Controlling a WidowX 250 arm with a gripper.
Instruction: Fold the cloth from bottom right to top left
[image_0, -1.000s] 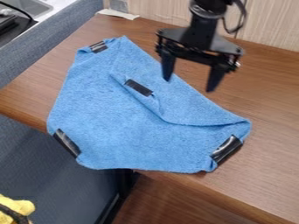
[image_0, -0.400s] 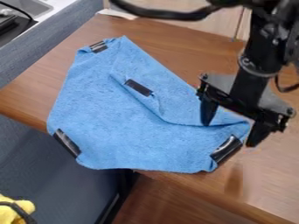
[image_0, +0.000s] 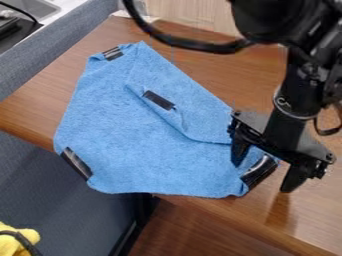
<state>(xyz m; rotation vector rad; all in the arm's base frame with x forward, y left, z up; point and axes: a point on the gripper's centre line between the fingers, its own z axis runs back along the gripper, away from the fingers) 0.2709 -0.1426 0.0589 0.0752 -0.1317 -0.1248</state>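
The gripper (image_0: 264, 175) hangs over the lower right corner of the blue cloth (image_0: 133, 130), its two fingers spread apart. One finger stands over the cloth, the other past its right edge, with the black-taped corner (image_0: 259, 171) between them. Whether the fingertips touch anything I cannot tell. The cloth's upper right side is folded inward, and a black-taped tip (image_0: 158, 99) lies on the middle of the cloth. Other black tape marks the top corner (image_0: 112, 53) and the lower left corner (image_0: 76, 163).
The brown wooden table (image_0: 200, 65) has its front edge running under the cloth's lower side. A yellow object (image_0: 19, 240) is at the bottom left, below the table. A grey sink (image_0: 37, 7) is at the top left, and a pale wooden wall stands behind.
The gripper has moved right and down, from above the cloth's folded upper right side to its lower right corner. The cloth has not visibly moved.
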